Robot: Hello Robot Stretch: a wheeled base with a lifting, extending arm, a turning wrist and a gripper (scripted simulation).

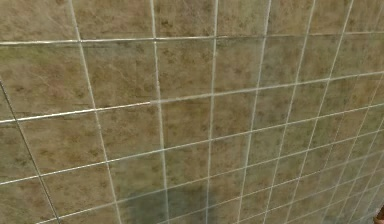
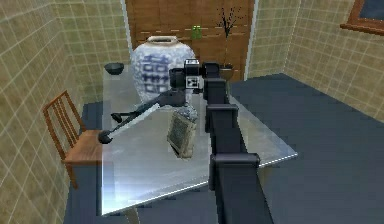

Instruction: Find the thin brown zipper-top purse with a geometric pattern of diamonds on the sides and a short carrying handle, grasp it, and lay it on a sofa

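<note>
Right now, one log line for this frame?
ahead: tan tiled wall | gripper: before round blue-and-white ceramic jar, hold unclear | thin brown patterned purse: on glass table

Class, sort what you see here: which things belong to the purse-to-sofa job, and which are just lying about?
Job: brown patterned purse, standing on the glass table; gripper.
Lying about: blue-and-white jar, dark bowl, wooden chair.

My arm (image 2: pixel 232 150): dark square stepped bar, lower centre-right | tip: two white squares (image 2: pixel 192 68), black marks | gripper (image 2: pixel 178 90): dark body just left
</note>
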